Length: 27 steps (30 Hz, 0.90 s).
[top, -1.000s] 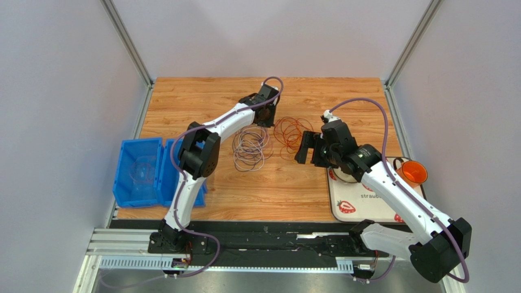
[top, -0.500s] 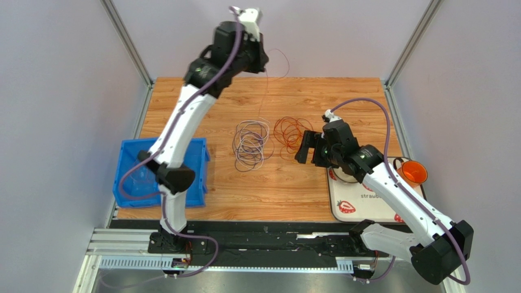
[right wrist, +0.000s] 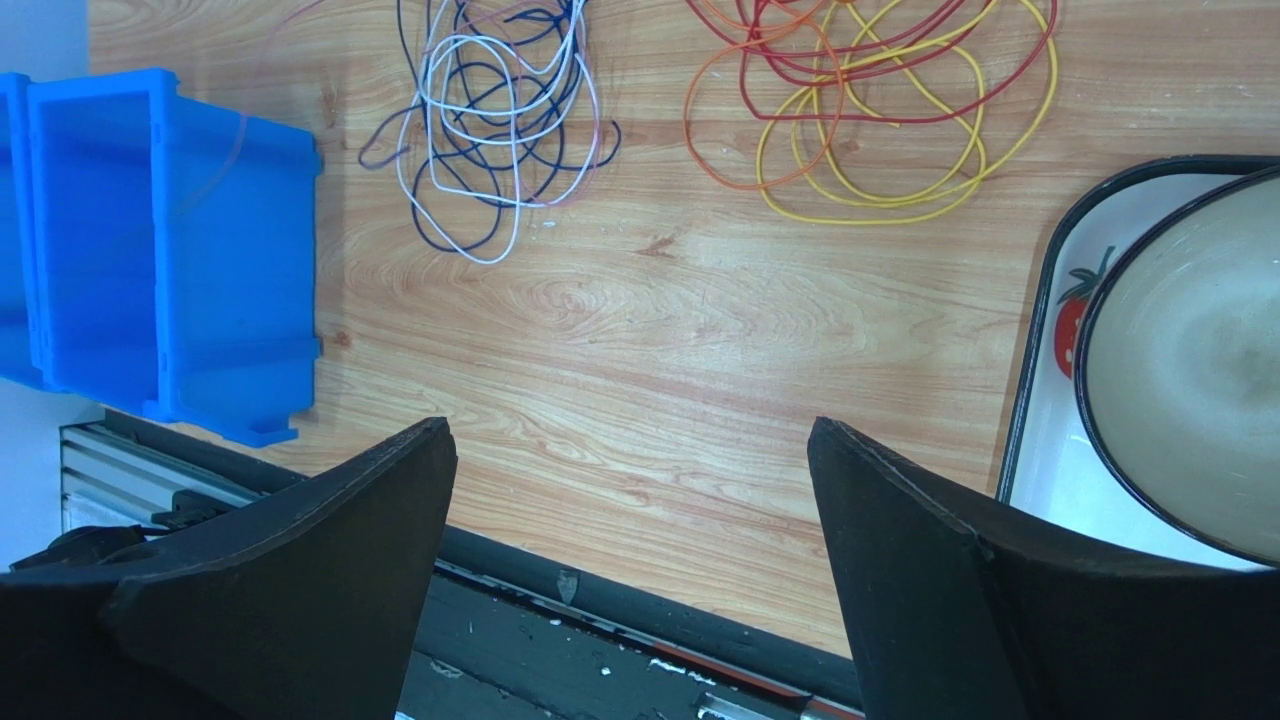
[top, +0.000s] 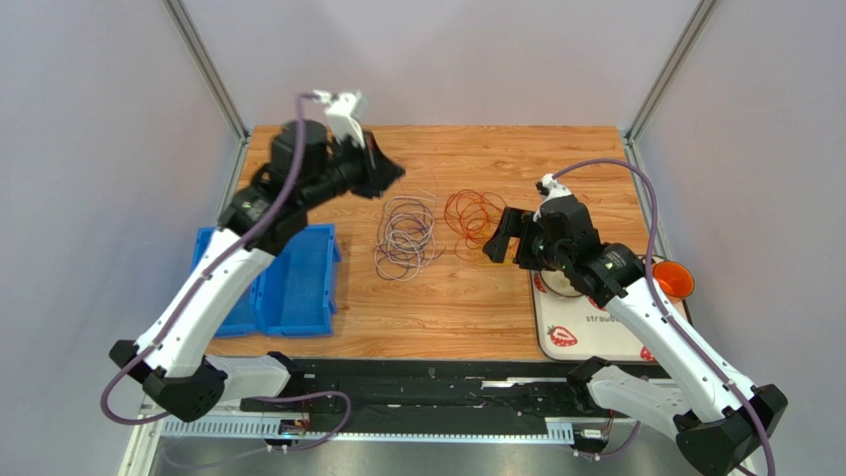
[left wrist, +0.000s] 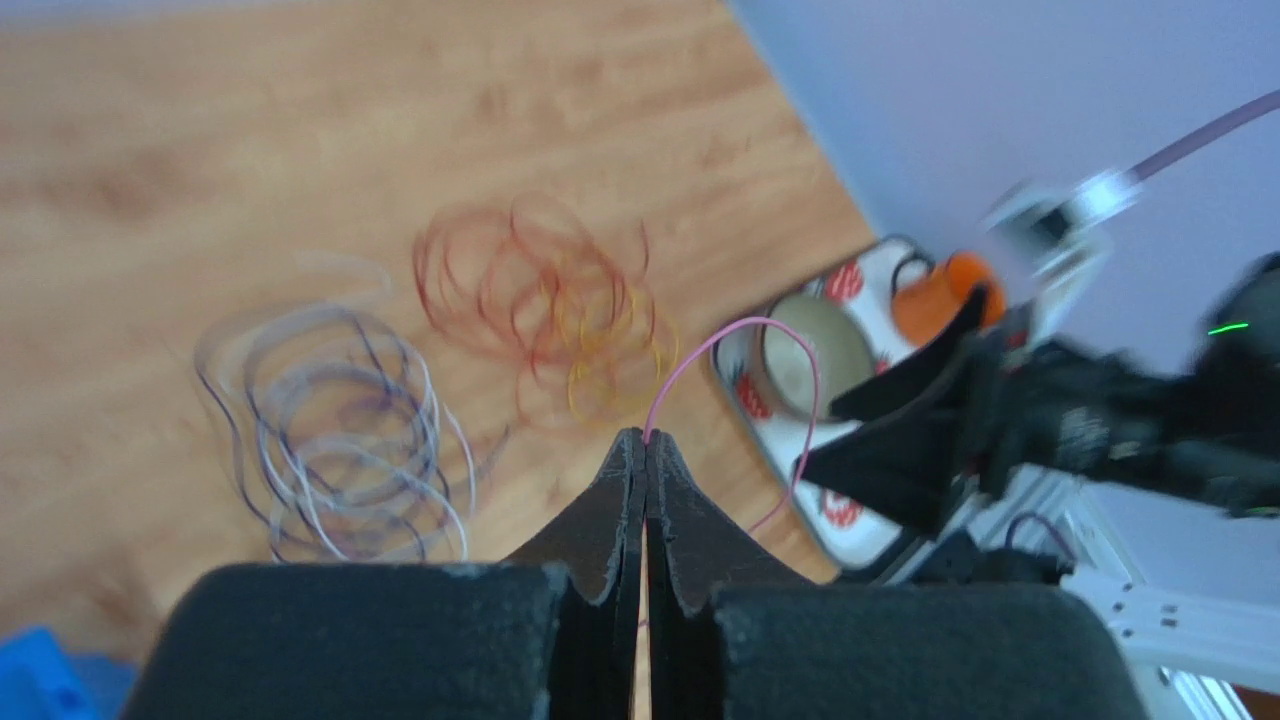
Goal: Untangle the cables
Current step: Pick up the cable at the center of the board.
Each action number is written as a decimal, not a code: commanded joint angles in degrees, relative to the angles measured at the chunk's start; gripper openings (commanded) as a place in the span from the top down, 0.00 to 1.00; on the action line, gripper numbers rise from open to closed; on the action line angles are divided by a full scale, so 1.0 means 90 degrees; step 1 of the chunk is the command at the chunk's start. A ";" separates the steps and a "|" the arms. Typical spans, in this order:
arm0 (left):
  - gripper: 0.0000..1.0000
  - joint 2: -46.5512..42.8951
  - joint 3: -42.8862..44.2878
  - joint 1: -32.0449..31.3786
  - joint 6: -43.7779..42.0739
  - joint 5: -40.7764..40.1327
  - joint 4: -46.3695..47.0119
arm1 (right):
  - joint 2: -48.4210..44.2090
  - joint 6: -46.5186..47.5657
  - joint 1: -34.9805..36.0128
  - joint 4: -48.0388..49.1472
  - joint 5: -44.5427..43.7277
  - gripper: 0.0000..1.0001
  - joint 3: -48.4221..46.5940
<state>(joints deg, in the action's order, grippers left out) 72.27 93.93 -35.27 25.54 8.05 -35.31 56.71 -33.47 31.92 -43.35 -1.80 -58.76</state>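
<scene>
The cables lie on the wooden table in two loose heaps. One heap is purple, white and dark grey (top: 405, 238) (right wrist: 496, 105). To its right lies a red, orange and yellow heap (top: 472, 213) (right wrist: 872, 90). My left gripper (top: 397, 175) (left wrist: 646, 438) hangs above the table behind the purple heap, shut on a single thin pink cable (left wrist: 759, 320) that arcs out from its tips. To the right of the red heap, my right gripper (top: 501, 238) (right wrist: 628, 435) hovers open with nothing between its fingers.
A blue bin (top: 298, 283) (right wrist: 166, 240) stands at the table's left edge. At the right, a white tray (top: 596, 332) (right wrist: 1037, 345) holds a bowl (right wrist: 1202, 360) and an orange cup (top: 673, 281). A black rail runs along the near edge.
The left arm rose from the table beside the heaps, lifting one thin cable high at the back, then swung toward the near edge with it, still high up. The right arm shifted only slightly.
</scene>
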 commanded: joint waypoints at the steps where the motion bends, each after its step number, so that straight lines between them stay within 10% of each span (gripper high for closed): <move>1: 0.96 -0.0188 -0.2133 -0.0056 0.0823 0.0530 0.0417 | -0.0149 -0.0206 -0.0031 0.0042 0.0102 0.08 -0.0005; 6: 0.80 -0.0043 -0.3356 -0.0290 0.0912 0.0472 0.0495 | -0.0129 -0.0333 -0.0022 0.0119 0.0103 0.08 0.0093; 11: 0.18 0.0095 -0.3513 -0.0447 0.0941 -0.0111 0.0330 | -0.0080 -0.0421 -0.0031 0.0178 0.0405 0.09 0.0132; 17: 0.12 0.0591 -0.3124 -0.0340 0.1049 -0.2240 -0.0236 | -0.0080 -0.0402 -0.0031 0.0169 0.0376 0.09 0.0230; 27: 0.21 0.1852 -0.2586 0.0968 0.1069 -0.2311 0.0134 | 0.0134 -0.0304 -0.0031 0.0247 0.0405 0.09 0.0289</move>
<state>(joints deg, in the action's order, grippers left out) 85.97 67.11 -29.85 34.79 -11.14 -36.56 57.06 -36.60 31.81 -43.38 1.17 -56.45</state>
